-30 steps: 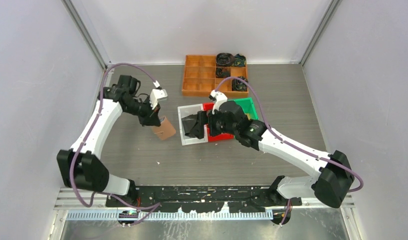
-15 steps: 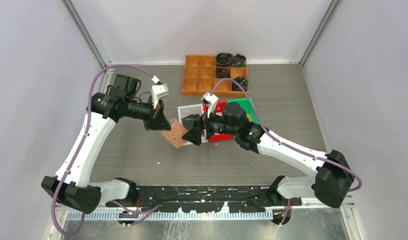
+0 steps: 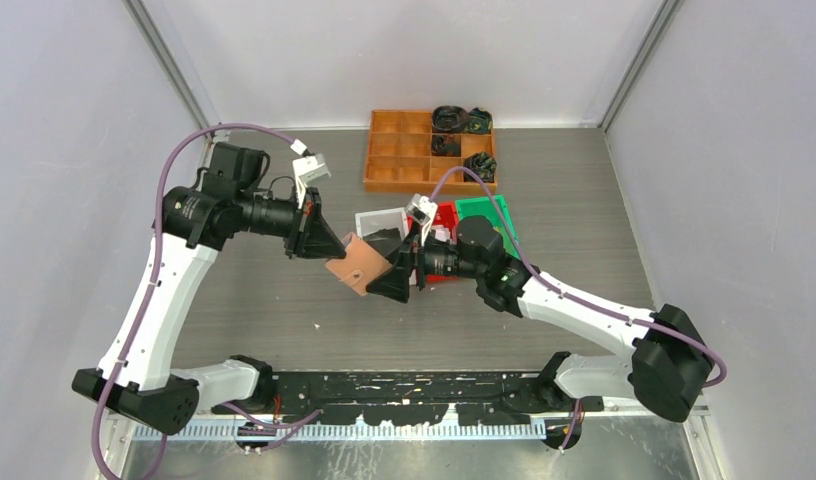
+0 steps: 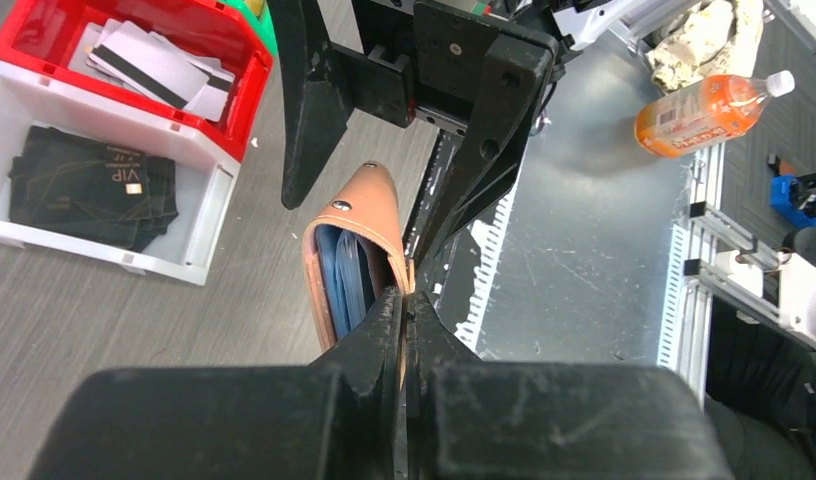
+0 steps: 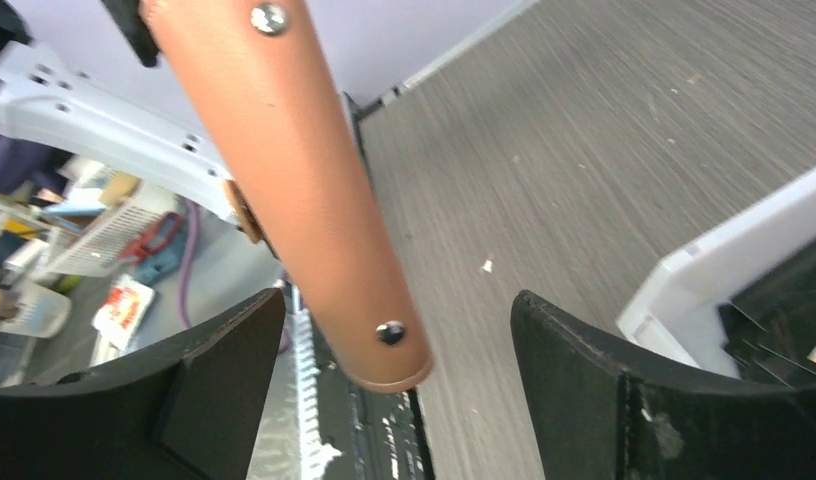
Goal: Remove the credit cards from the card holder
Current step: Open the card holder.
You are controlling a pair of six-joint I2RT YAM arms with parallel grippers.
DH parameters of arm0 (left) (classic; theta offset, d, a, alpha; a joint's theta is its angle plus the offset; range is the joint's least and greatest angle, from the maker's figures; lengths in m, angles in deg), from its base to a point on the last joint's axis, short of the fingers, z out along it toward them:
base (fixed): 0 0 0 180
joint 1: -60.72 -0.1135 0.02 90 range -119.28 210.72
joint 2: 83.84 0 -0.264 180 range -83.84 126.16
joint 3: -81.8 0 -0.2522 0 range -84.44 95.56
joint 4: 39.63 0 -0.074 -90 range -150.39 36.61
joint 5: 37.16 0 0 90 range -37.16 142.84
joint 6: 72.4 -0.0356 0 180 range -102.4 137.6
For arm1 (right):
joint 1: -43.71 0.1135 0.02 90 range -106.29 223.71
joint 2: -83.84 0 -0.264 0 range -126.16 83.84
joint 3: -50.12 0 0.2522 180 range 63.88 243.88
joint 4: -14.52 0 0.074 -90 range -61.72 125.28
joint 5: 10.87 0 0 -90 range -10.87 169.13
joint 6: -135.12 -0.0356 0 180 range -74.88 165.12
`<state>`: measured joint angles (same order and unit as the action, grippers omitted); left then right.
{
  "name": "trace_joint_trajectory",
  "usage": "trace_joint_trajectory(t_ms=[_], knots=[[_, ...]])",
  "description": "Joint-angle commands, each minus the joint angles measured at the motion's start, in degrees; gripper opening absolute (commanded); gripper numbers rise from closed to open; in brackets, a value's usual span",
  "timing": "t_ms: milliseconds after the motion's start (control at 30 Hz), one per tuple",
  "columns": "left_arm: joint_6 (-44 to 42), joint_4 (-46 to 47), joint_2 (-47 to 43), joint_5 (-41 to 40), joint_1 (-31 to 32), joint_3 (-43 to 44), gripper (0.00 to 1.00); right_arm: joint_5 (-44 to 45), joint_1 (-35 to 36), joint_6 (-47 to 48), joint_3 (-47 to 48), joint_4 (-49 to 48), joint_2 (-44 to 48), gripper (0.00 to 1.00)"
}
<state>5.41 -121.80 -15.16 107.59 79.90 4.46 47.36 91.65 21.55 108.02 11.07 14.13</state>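
Grey wood-grain table [image 3: 584, 220] between pale walls: the left arm, elbow raised at frame left, runs its forearm level toward centre, its end effector [image 4: 404, 300] pinched tight on one side of the holder [image 3: 357, 268], which hangs off the table at mid-frame, just beside the white bin [image 3: 369, 216]. The right arm stretches in low from lower right, its end effector [image 5: 396, 300] spread wide, one finger either side of the holder's rounded end, clear of it. Cards [image 4: 154, 75] lie in the red bin [image 4: 242, 85].

The left gripper [image 3: 331, 250] pinches the salmon-pink leather-like card holder [image 3: 357, 265]; the right gripper [image 3: 384, 268], fingers spread, seemingly flanks its other edge.
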Motion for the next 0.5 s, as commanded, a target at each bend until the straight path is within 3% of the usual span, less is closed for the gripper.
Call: trace_joint_trajectory(t_ms=[0,167,333,467], knots=[[5.4,4.3,-1.9,3.4,0.1,0.4,0.0,-3.7,0.3,-9.0,-2.3,-17.3,2.2,0.86],[8.3,6.7,-2.6,4.4,0.2,-0.3,0.0,-3.3,0.3,-13.8,-4.0,-25.0,3.4,0.8],[10.6,8.8,-2.9,3.3,0.2,-0.6,0.0,-4.8,0.3,-17.4,-2.9,-27.1,3.4,0.45],[9.8,9.9,-3.5,-0.8,0.2,-2.2,0.0,-4.9,0.3,-18.1,-1.6,-23.8,3.8,0.09]])
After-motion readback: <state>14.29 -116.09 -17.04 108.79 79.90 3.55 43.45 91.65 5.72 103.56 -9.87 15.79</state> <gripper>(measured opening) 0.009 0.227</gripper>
